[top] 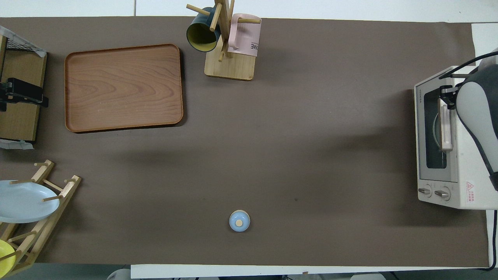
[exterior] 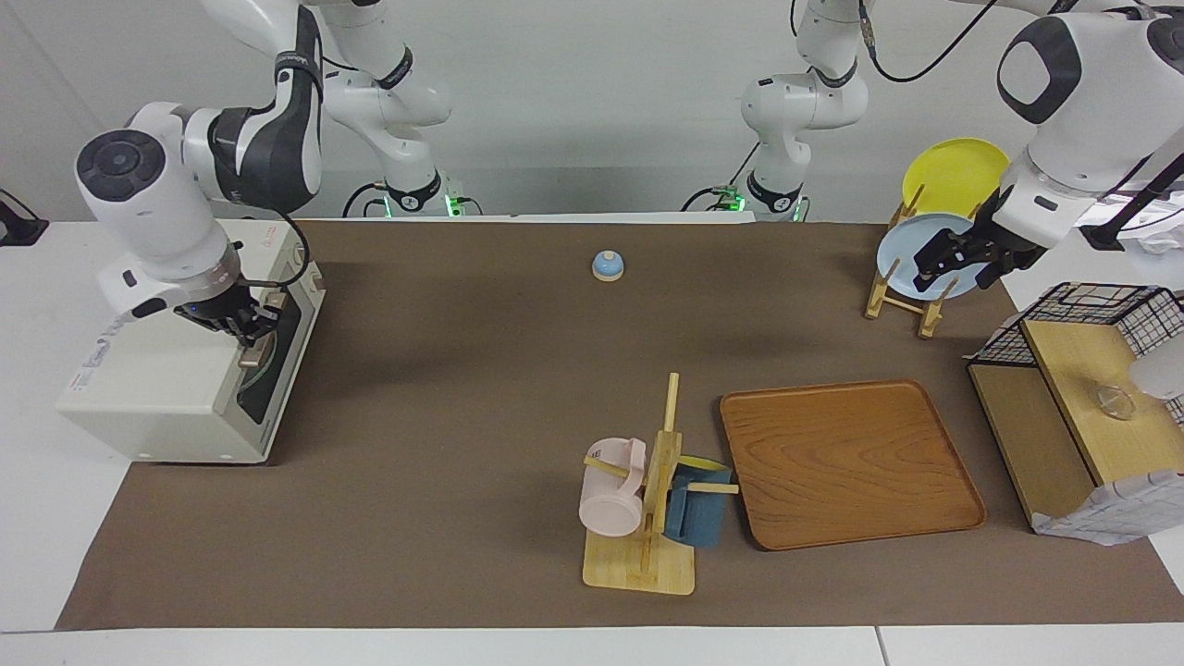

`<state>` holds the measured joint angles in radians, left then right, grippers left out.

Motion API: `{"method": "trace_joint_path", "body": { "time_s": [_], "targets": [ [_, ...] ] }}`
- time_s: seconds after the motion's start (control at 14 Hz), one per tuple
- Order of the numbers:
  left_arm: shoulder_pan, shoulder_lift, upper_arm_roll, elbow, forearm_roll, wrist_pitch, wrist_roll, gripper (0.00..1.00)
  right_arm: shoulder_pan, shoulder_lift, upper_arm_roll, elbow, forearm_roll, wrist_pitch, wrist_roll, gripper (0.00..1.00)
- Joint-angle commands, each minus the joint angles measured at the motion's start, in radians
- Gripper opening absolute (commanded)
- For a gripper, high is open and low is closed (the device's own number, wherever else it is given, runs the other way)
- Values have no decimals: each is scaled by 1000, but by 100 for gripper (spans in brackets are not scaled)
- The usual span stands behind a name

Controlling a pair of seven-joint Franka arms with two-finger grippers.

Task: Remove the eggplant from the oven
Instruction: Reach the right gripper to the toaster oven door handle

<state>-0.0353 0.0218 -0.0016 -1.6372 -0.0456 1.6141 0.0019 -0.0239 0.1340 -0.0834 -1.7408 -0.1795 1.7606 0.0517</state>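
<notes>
**Oven door not yet opened, eggplant not seen**

The oven is placed at the right arm's end of the table, and its dark glass door is shut. The eggplant is not seen in either view; it is judged to be inside, hidden by the door.

The right gripper is set at the tan bar handle on the oven door. Its fingers are closed tight, and from the facing view they look to be pinched at the handle, though a firm hold cannot be told for sure.

The left gripper is held over the wooden box at the left arm's end of the table, with its fingers spread wide and nothing in them. That arm is waiting.

So only the first step is begun. The door must be pulled down, the eggplant must be reached and picked up, and it must be lifted out onto the table. The wooden tray lies near the mug stand, well apart from the oven.
</notes>
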Motion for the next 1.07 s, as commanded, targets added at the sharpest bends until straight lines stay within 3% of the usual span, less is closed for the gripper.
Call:
{"method": "trace_joint_path", "body": {
  "time_s": [0.0, 0.21, 0.5, 1.0],
  "targets": [
    [-9, -39, -1, -50, 15, 32, 0, 100, -7, -50, 10, -65, -15, 31, 16, 0],
    [-8, -40, -1, -50, 15, 20, -2, 100, -7, -80, 8, -152, -21, 94, 7, 0],
    [-6, -45, -1, -59, 15, 23, -2, 100, -2, -90, 10, -180, -46, 105, 0, 0],
    [-8, -45, -1, -59, 15, 29, -3, 100, 104, -28, 13, -218, -28, 243, 69, 0]
  ]
}}
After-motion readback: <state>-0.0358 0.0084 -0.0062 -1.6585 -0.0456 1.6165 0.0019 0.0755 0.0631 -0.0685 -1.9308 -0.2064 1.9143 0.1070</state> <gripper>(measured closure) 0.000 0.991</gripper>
